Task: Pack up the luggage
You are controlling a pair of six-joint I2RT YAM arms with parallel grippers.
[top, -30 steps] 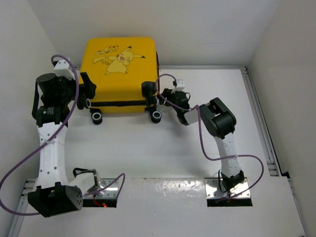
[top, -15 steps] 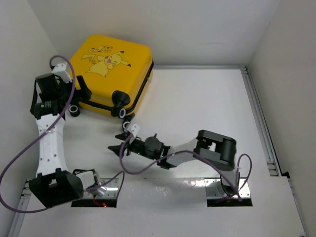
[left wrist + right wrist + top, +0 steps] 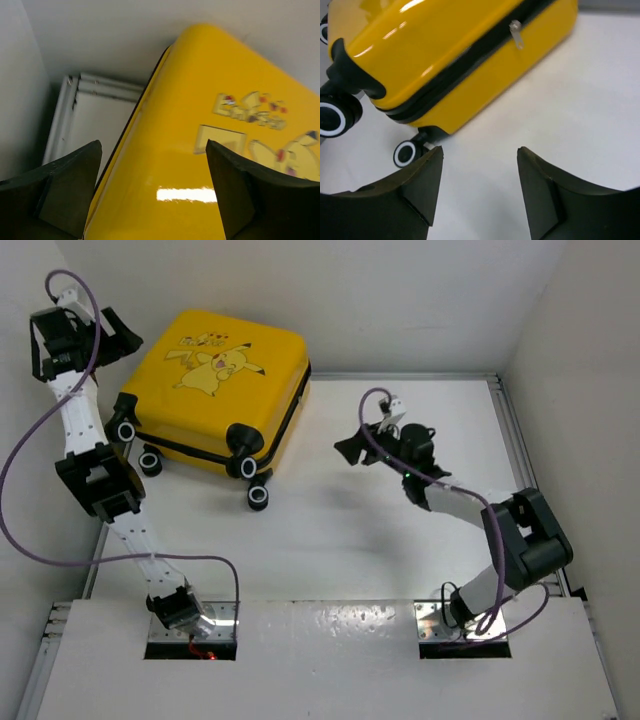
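Above the luggage (image 3: 220, 380), the left gripper (image 3: 152, 170) has shifted, spread; the right gripper (image 3: 480, 170), spread, has swung right.

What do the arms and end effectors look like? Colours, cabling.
The left arm and right arm have white links and black joint housings, each trailed by a looping purple cable. The left end effector and right end effector each have two matte black wedge-shaped fingers.

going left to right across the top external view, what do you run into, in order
left tool → yellow luggage → right tool
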